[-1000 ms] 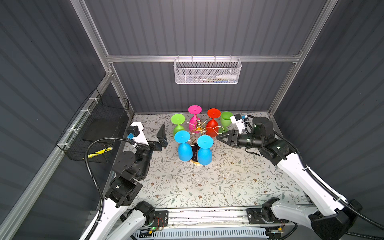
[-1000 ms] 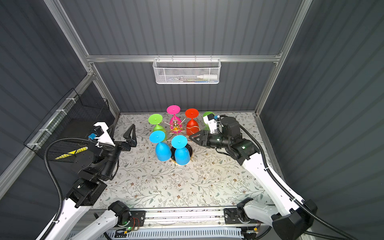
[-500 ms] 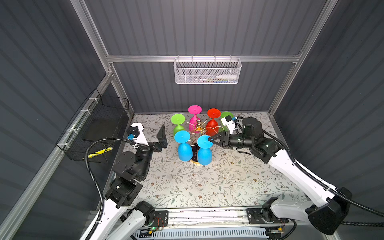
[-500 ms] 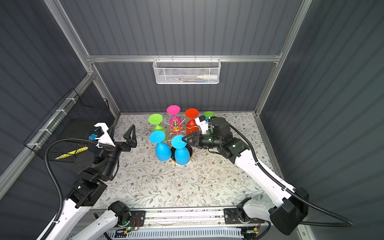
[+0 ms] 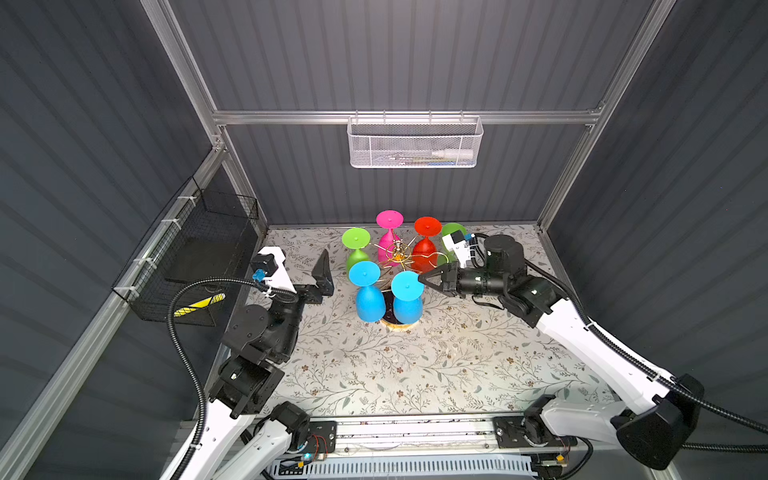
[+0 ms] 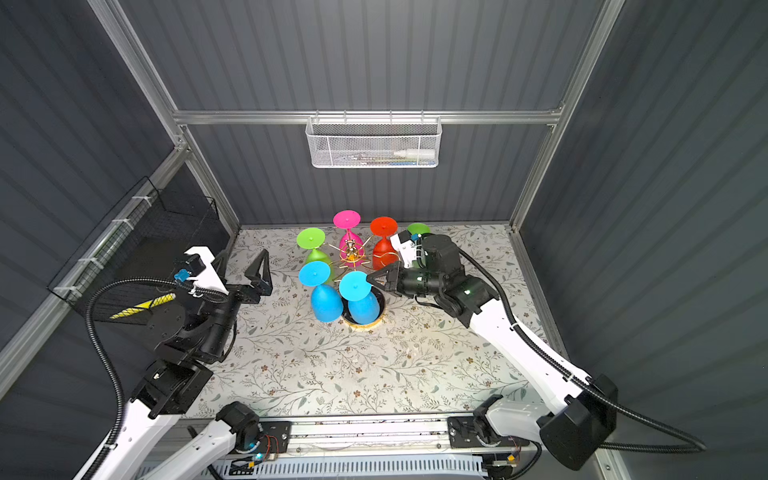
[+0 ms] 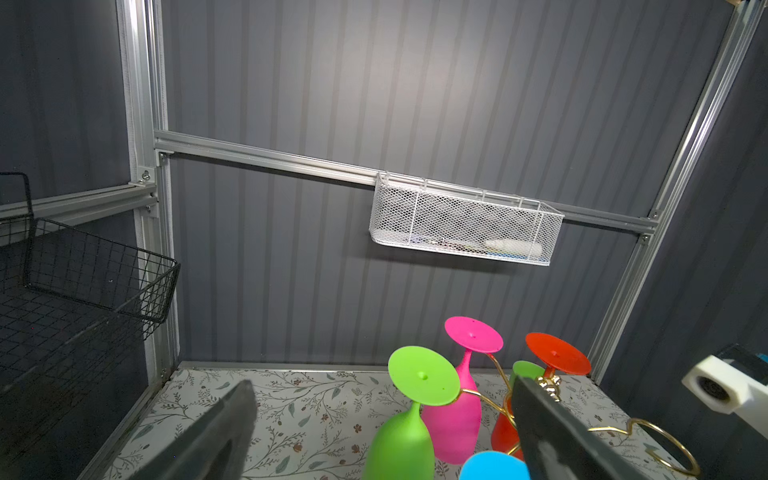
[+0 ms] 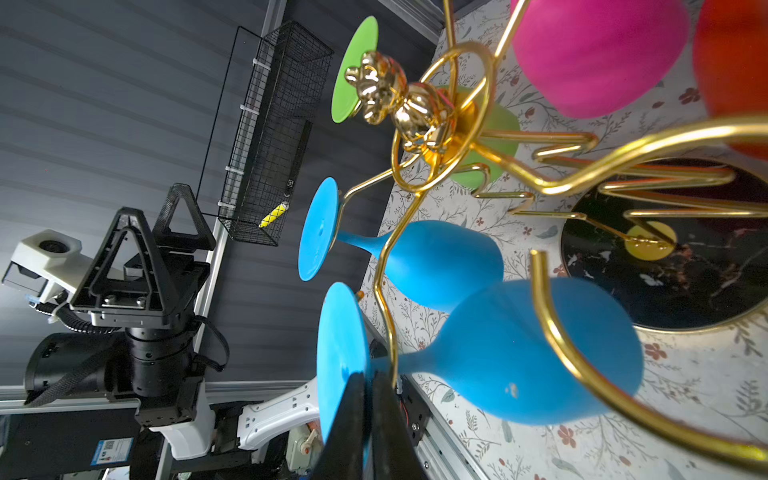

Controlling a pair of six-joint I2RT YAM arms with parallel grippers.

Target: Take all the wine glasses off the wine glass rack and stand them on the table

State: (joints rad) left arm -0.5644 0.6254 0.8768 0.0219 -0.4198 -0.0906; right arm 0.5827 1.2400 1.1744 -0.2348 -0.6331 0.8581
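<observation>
The right gripper [image 5: 422, 279] is clamped on the thin flat foot of the blue wine glass [image 5: 407, 293]. The right wrist view shows both dark fingers [image 8: 353, 415] pinching the disc's edge from either side. That rim is likely chosen because it is the one part standing clear of the wire. The glass hangs bowl-down on the wine glass rack [image 5: 397, 251], its stem caught in a looped gold arm, not yet lifted off.

The rack is slim, shiny wire bent into hooks around a central post with a knobbly finial, on a round black base (marbled, gold-rimmed). The glasses look like matte, opaque plastic — tulip bowls, narrow stems, round feet. The second blue glass [image 5: 368, 291] hangs just beside the held one, and the green, pink and red ones ring the far side.

The left gripper [image 6: 241, 268] holds nothing, jaws wide apart, off to the left of the rack — probably kept clear.
</observation>
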